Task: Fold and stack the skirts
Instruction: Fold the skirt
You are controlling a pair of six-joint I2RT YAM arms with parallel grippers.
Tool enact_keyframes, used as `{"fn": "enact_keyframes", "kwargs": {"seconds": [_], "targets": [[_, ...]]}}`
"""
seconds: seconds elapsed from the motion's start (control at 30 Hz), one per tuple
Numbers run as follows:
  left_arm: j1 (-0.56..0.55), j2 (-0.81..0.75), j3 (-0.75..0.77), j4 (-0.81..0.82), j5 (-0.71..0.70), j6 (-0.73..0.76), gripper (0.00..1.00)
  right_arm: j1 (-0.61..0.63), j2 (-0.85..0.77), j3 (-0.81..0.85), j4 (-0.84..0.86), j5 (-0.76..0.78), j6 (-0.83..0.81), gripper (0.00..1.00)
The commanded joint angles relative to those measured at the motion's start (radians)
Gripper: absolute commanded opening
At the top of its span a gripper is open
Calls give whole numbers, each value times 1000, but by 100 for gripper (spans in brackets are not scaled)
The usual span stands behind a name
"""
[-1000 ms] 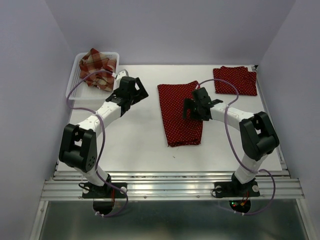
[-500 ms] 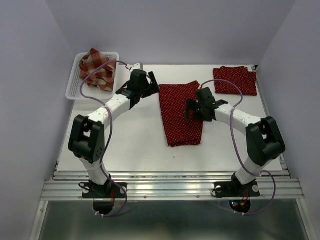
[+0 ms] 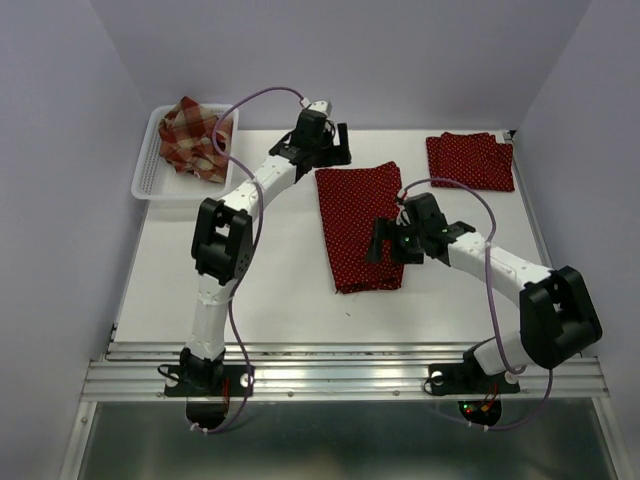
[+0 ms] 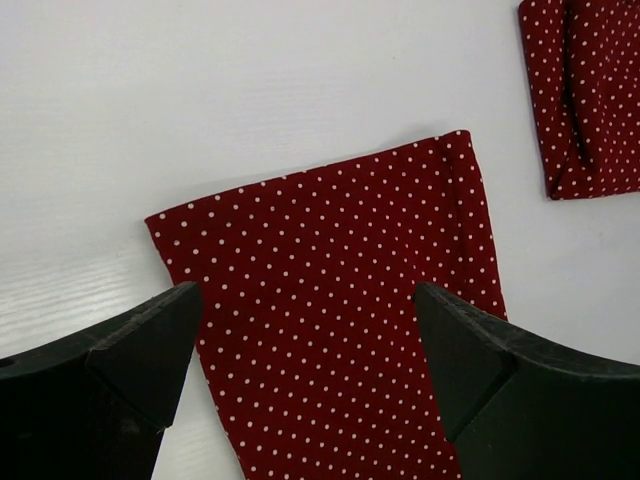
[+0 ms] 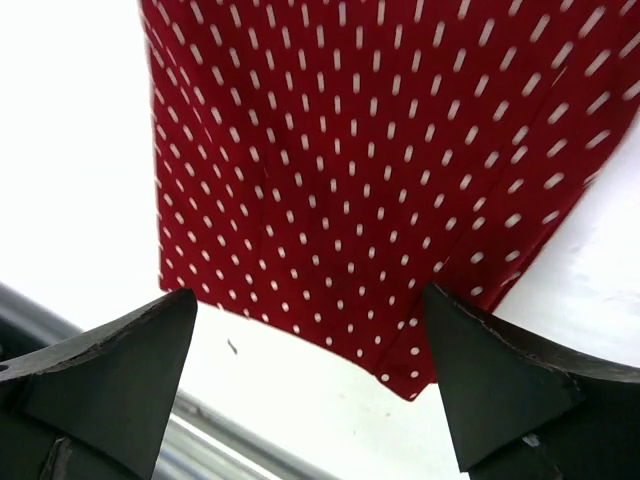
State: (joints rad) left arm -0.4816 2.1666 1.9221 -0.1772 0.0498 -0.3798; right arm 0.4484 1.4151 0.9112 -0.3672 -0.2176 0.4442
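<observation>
A dark red polka-dot skirt point(image 3: 358, 222) lies flat as a long strip in the middle of the table. My left gripper point(image 3: 335, 150) is open and empty over its far edge; in the left wrist view the skirt point(image 4: 330, 290) lies between the open fingers point(image 4: 305, 335). My right gripper point(image 3: 386, 243) is open and empty over the skirt's near right part; in the right wrist view its near hem point(image 5: 330, 200) shows between the fingers point(image 5: 310, 305). A second polka-dot skirt point(image 3: 470, 160) lies folded at the far right and also shows in the left wrist view point(image 4: 590, 90). The plaid skirt point(image 3: 195, 135) lies bunched in the basket.
The white slotted basket point(image 3: 150, 182) stands at the far left corner. Purple-grey walls close in the table on the left, the far side and the right. A metal rail point(image 3: 340, 375) runs along the near edge.
My left arm swung from beside the basket to the right and farther out, to the flat skirt's far edge. My right gripper moved nearer along the skirt towards its near hem.
</observation>
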Motion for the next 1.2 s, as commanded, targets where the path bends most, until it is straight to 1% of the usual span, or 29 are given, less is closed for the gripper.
{"fn": "enact_keyframes", "kwargs": {"seconds": [0.0, 0.07, 0.13, 0.23, 0.37, 0.53, 0.6, 0.63, 0.7, 0.73, 0.83, 0.9, 1.03, 1.17], "targets": [[-17, 54, 127, -85, 4, 53, 99, 13, 39, -58, 79, -158, 60, 100], [-17, 78, 144, -108, -10, 51, 99, 13, 54, -93, 82, -161, 73, 100], [-15, 73, 129, -102, -18, 53, 99, 13, 77, -104, 64, -96, 77, 100], [-14, 61, 97, -84, -22, 53, 99, 13, 120, -83, -5, -30, 56, 100], [-14, 39, 89, -87, -30, 55, 99, 13, 125, -35, -35, -14, 22, 100], [-14, 22, 92, -64, -18, 82, 99, 13, 39, 29, -64, -22, 10, 100], [-14, 38, 121, -59, 37, 116, 99, 13, -20, 22, -65, -72, 8, 100], [-14, 65, 136, -61, 59, 128, 99, 13, -42, 8, -62, -130, 10, 100], [-12, 100, 196, -65, 129, 156, 99, 13, -102, -11, -55, -172, 36, 100], [-12, 143, 219, -71, 139, 163, 99, 13, -122, -27, -53, -181, 45, 100], [-12, 231, 320, -108, 143, 171, 99, 13, -200, -47, -67, -152, 68, 100], [-9, 265, 374, -122, 140, 170, 99, 13, -229, -51, -93, -97, 77, 100], [15, 309, 377, -96, 156, 154, 99, 13, -266, -40, -127, -59, 79, 100], [50, 337, 373, -73, 151, 122, 99, 13, -263, -34, -127, -60, 80, 100]]}}
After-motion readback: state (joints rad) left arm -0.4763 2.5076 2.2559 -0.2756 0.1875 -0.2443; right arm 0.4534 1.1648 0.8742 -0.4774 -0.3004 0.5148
